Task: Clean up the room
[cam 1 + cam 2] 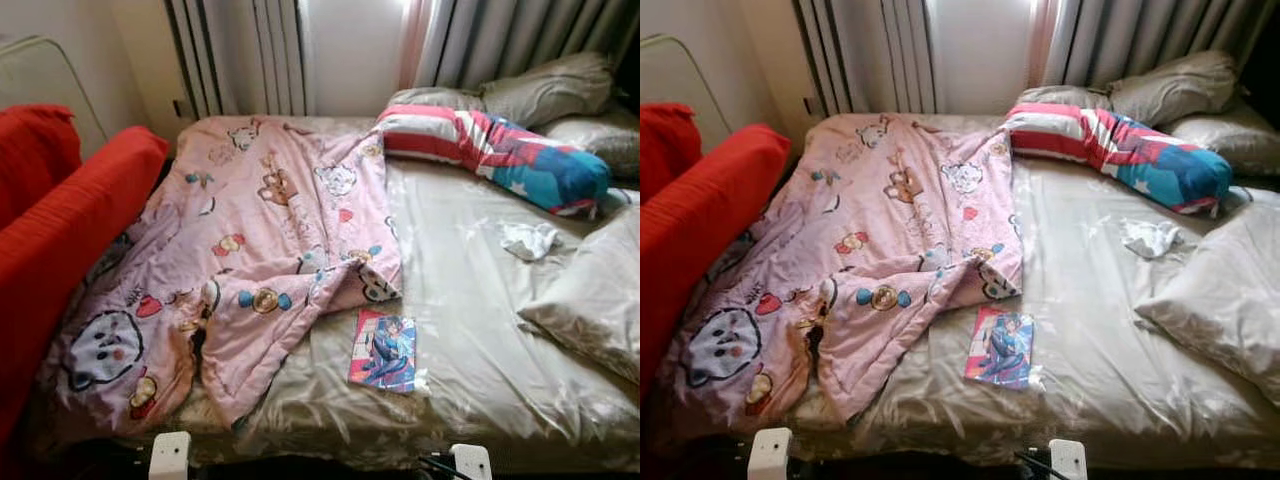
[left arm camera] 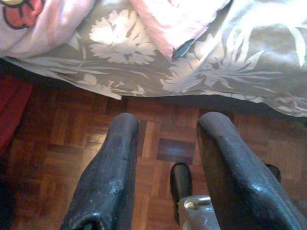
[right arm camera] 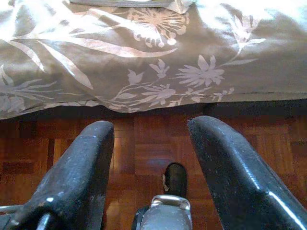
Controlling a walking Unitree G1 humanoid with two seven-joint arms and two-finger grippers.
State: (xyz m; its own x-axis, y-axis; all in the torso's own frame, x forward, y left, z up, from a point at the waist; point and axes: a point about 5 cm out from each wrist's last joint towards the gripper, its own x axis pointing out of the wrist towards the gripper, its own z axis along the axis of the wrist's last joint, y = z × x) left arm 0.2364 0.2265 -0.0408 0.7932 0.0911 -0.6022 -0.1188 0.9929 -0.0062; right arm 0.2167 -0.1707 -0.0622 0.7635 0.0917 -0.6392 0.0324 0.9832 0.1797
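Note:
A bed with a grey floral sheet lies before me. A pink cartoon-print blanket is crumpled over its left half. A comic book lies flat near the bed's front edge, just right of the blanket. A small white crumpled cloth sits on the sheet at the right. My left gripper hangs open above the wooden floor below the bed's edge. My right gripper is likewise open over the floor, with the sheet's hem ahead of it.
A red sofa stands against the bed's left side. A striped red, white and blue bolster and grey pillows lie at the head; another pillow is at the right. Curtains hang behind. Parquet floor is underfoot.

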